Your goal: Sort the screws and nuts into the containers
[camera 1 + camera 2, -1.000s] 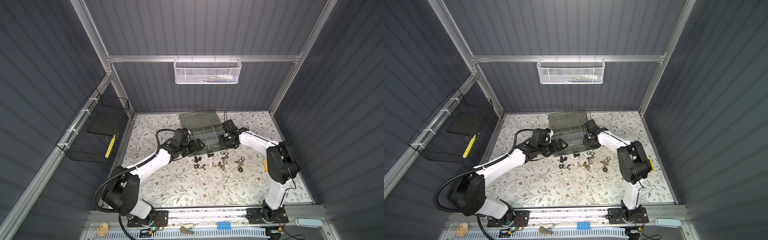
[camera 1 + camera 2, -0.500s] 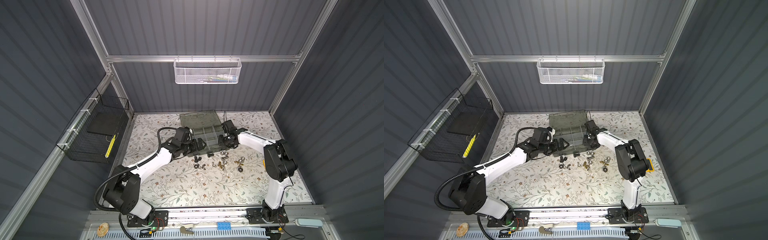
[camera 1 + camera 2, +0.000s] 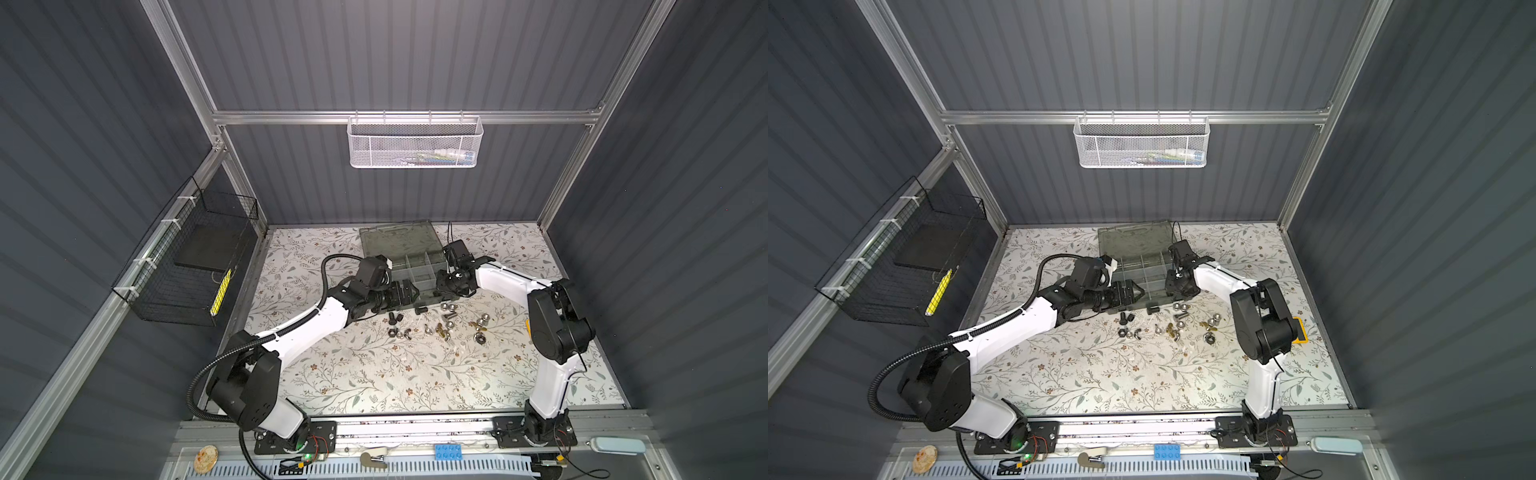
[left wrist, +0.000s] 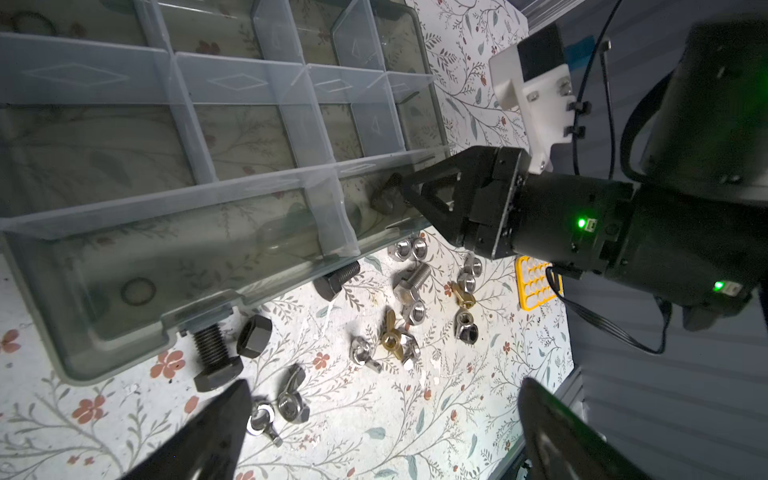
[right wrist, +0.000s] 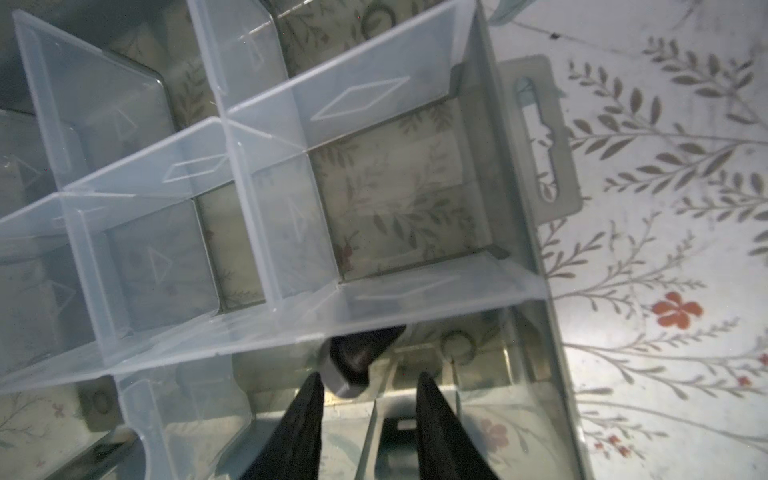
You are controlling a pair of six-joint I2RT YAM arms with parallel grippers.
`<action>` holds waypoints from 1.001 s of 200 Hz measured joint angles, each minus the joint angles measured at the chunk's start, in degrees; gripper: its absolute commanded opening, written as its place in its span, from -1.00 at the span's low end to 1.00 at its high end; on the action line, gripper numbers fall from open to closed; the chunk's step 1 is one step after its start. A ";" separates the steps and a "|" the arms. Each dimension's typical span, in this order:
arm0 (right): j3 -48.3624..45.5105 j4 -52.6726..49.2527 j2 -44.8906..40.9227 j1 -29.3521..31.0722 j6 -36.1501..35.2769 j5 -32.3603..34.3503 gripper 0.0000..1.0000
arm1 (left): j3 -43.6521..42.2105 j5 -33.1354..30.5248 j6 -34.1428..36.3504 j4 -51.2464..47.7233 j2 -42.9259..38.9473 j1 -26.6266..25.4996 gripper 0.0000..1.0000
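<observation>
The grey-green organiser case (image 3: pixel 415 266) (image 3: pixel 1142 266) lies open at the back of the mat, lid (image 3: pixel 397 239) flat behind it. My right gripper (image 5: pixel 369 379) (image 3: pixel 446 286) hangs over its front right compartment, jaws apart. A black bolt (image 5: pixel 353 357) (image 4: pixel 384 197) lies in that compartment, just past the fingertips. Loose screws and nuts (image 3: pixel 440 324) (image 3: pixel 1171 324) are scattered on the mat in front of the case: black bolts (image 4: pixel 212 353), a silver bolt (image 4: pixel 409 282), brass and silver wing nuts (image 4: pixel 390 332). My left gripper (image 4: pixel 382 399) (image 3: pixel 409 291) stands open and empty at the case's front left.
A white mesh basket (image 3: pixel 415 143) hangs on the back wall and a black wire basket (image 3: pixel 195 257) on the left wall. A small yellow grid piece (image 4: pixel 536 282) (image 3: pixel 1300 328) lies on the mat by the right arm's elbow.
The right gripper's jaws have moved apart over the front right compartment. The right arm's elbow has shifted slightly left. The left arm has hardly moved.
</observation>
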 measured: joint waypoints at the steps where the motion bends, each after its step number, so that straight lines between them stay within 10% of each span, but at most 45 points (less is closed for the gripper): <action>1: 0.00 0.00 0.00 0.02 -0.02 -0.02 -0.14 | 0.00 -0.04 0.07 -0.02 -0.04 -0.02 0.99; 103: -1.73 -1.25 -7.30 0.04 -0.76 -0.28 0.97 | 0.31 -2.45 1.40 -1.03 -3.58 -1.46 0.99; 200: -12.50 -0.79 -20.13 1.25 -0.81 0.07 0.99 | 0.15 -9.07 1.31 -2.93 -5.25 -5.49 0.99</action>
